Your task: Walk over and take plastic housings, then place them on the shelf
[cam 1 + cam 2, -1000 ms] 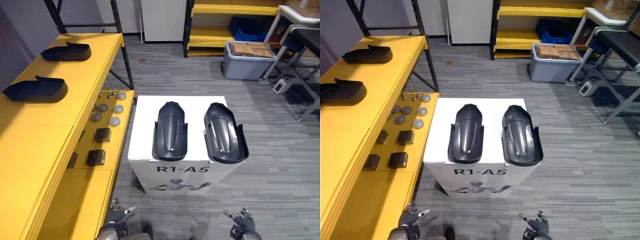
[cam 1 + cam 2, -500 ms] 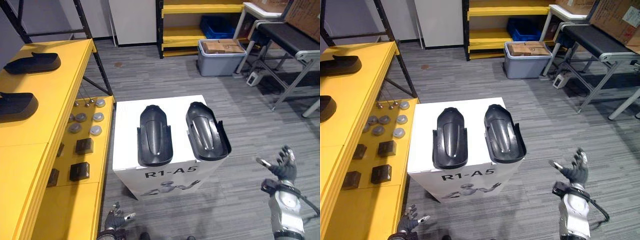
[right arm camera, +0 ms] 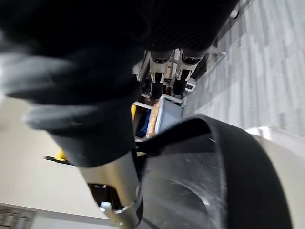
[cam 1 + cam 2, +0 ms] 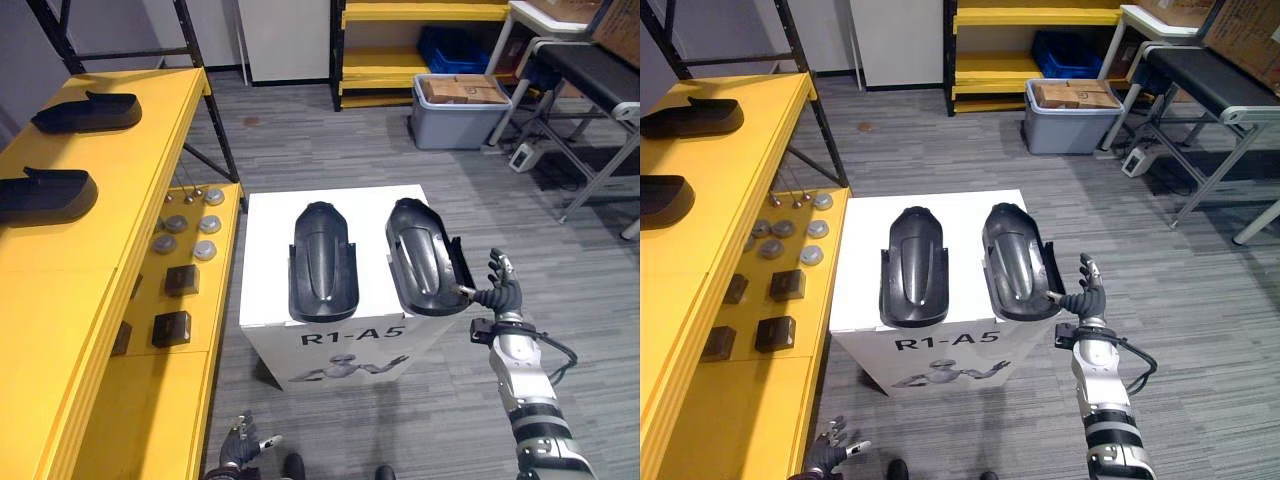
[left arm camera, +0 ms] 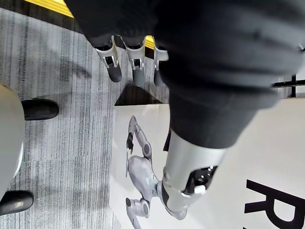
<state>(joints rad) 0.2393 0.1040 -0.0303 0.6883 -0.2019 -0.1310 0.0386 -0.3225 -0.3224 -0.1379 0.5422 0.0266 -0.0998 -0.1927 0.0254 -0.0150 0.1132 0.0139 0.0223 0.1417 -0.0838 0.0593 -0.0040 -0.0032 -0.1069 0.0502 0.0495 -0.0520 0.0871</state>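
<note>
Held right hand [image 4: 497,297] spread wide, thumb beside nearest plastic housing [image 4: 420,255]; seemed light, stiff, slick; best gripped by thumb-side wall.

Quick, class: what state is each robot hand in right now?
Left robot hand: open, holding nothing.
Right robot hand: open, by the right housing.

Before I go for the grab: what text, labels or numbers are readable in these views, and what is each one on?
"R1-A5": black print on the front of the white box, above a robot drawing.
Cardboard boxes in the grey bin: print too small to read.
Housings and yellow shelf: no text to be seen.
</note>
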